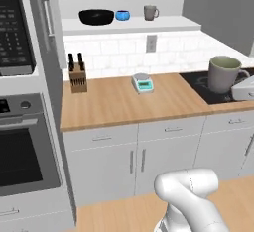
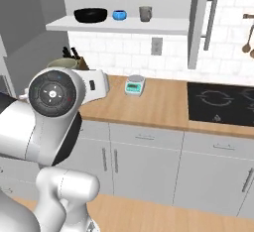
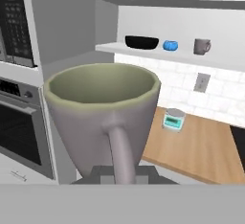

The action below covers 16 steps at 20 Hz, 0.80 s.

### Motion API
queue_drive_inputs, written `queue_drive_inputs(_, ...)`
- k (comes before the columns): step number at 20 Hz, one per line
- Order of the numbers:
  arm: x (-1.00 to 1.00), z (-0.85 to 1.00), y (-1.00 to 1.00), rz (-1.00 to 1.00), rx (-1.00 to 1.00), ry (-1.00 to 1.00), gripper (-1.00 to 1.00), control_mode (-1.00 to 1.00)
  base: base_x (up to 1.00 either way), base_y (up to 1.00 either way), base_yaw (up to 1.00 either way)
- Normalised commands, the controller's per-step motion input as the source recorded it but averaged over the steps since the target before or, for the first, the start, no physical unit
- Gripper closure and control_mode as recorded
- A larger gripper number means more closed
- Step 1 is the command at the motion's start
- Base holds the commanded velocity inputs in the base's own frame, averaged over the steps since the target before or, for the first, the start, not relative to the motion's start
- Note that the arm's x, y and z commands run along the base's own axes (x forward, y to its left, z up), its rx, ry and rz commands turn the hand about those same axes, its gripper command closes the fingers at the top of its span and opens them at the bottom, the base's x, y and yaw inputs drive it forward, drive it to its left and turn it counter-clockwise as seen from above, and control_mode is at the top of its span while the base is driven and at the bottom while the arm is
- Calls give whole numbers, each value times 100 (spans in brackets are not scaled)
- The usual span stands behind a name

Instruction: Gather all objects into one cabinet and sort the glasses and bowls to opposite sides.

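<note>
While my gripper (image 3: 115,169) grips one mug (image 3: 103,117), black bowl (image 1: 96,17), blue bowl (image 1: 122,15) and second mug (image 1: 150,12) sit on the far shelf (image 1: 163,25).

White shelf (image 1: 163,25) with black bowl (image 1: 96,17), blue bowl (image 1: 122,15), mug (image 1: 150,12).

Our arm is up at counter height. Our gripper (image 3: 117,170) is clamped on a mug (image 3: 103,113), upright.

Glossy white rounded arm (image 2: 44,127), dark round joint cap (image 2: 52,93)
</note>
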Motion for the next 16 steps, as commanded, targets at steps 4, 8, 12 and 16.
queue_drive_inputs(4, 0, 0, 0, 0, 0, 0, 100, 100, 0, 57, 1)
queue_drive_inputs(8, 0, 0, 0, 0, 0, 0, 100, 100, 44, 21, 0)
queue_drive_inputs(12, 0, 0, 0, 0, 0, 0, 100, 100, 94, 0, 0)
queue_drive_inputs(16, 0, 0, 0, 0, 0, 0, 100, 100, 100, 0, 0)
